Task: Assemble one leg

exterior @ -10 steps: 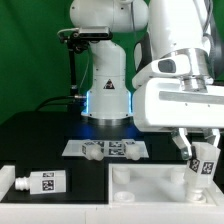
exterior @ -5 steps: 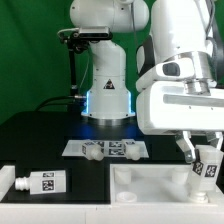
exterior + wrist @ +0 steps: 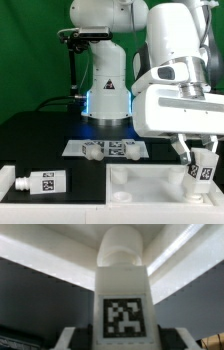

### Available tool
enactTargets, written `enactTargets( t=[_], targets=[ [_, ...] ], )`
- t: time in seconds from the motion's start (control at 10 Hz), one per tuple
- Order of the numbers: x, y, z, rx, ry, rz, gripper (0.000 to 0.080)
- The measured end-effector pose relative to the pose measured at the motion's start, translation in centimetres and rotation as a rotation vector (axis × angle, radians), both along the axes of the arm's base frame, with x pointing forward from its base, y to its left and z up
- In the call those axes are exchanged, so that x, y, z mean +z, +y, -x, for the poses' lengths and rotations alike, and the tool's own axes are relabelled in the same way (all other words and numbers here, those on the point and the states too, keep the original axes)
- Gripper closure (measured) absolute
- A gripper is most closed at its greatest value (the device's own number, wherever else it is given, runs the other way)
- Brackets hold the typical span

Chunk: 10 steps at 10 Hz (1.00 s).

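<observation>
Here's the leg point(image 3: 122, 280): smooth white plastic, faintly satin, its tag point(image 3: 123, 315) a matt printed sticker. Arm point(image 3: 178, 105) shell gleams glossy white plastic; table point(image 3: 40, 140) reads matt black, tray point(image 3: 150, 176) smooth white plastic

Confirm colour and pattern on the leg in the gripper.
White leg with a black-and-white square tag sticker; clearest in the wrist view.

Arm point(image 3: 175, 40): glossy white rounded shells, rising above the end effector point(image 3: 200, 160)
Hand block point(image 3: 180, 105): white, broad, boxy, directly over the end effector
Fingers point(image 3: 184, 150): slim, pale grey
Base point(image 3: 108, 90): white tapered pedestal with a blue glowing ring point(image 3: 108, 117), well behind the end effector
Cable point(image 3: 70, 70): thin, black, beside the base
</observation>
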<state>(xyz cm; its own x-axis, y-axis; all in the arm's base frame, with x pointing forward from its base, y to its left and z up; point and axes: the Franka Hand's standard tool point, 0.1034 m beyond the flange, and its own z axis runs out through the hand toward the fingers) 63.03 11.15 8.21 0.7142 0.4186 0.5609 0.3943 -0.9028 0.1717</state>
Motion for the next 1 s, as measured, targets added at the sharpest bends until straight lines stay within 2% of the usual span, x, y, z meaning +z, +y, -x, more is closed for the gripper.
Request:
enactTargets(
  t=[0.1, 0.2, 0.3, 0.4, 0.5, 0.8, 0.9, 1.0],
  targets=[
    [0.0, 0.0, 0.0, 0.000, 0.000, 0.000, 0.0512],
    [-0.1, 0.0, 0.0, 0.000, 0.004, 0.000, 0.0459],
    [-0.1, 0.0, 0.1, 0.000, 0.005, 0.001, 0.0322],
    [-0.1, 0.0, 0.1, 0.000, 0.005, 0.001, 0.0322],
    [-0.2, 0.0, 0.1, 0.000, 0.006, 0.001, 0.0190],
    [-0.3, 0.0, 0.2, 0.000, 0.013, 0.001, 0.0152],
    [-0.4, 0.4, 0.2, -0.009, 0.059, -0.003, 0.0152],
    [0.4, 1.0, -0.4, -0.030, 0.095, -0.020, 0.0151]
  ],
)
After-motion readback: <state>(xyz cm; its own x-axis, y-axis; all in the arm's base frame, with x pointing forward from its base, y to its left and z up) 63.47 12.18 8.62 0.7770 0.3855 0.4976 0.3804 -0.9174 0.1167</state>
